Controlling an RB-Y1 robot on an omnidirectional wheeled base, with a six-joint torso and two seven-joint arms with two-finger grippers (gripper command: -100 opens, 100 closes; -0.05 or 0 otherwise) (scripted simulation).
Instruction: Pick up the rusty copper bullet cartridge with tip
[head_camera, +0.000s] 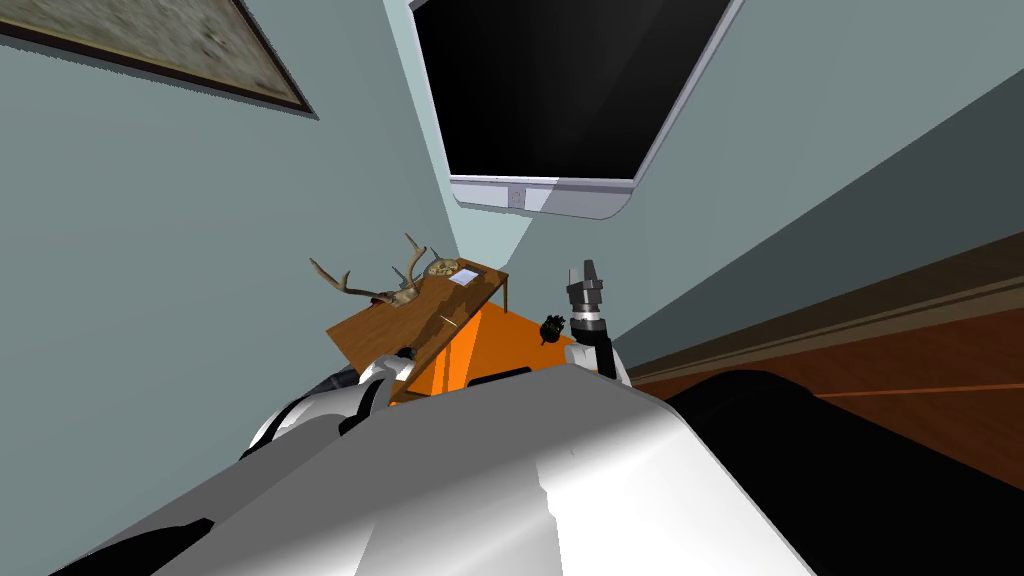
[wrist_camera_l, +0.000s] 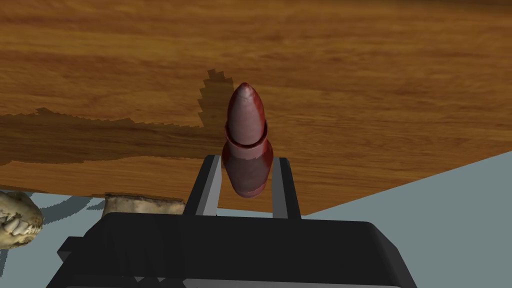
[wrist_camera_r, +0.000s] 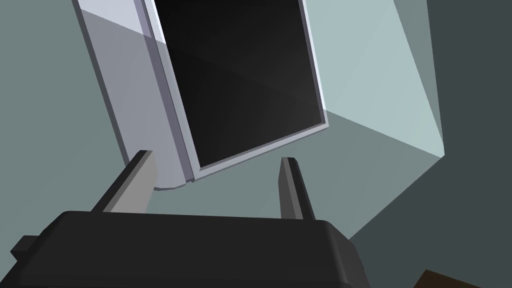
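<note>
My left fingers pinch the cartridge, tip pointing away, over the counter; my raised right fingers are spread apart.

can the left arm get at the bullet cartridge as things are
Probably yes: the left gripper has its fingers pressed on the sides of the reddish cartridge over the wooden table, nothing between.
</note>
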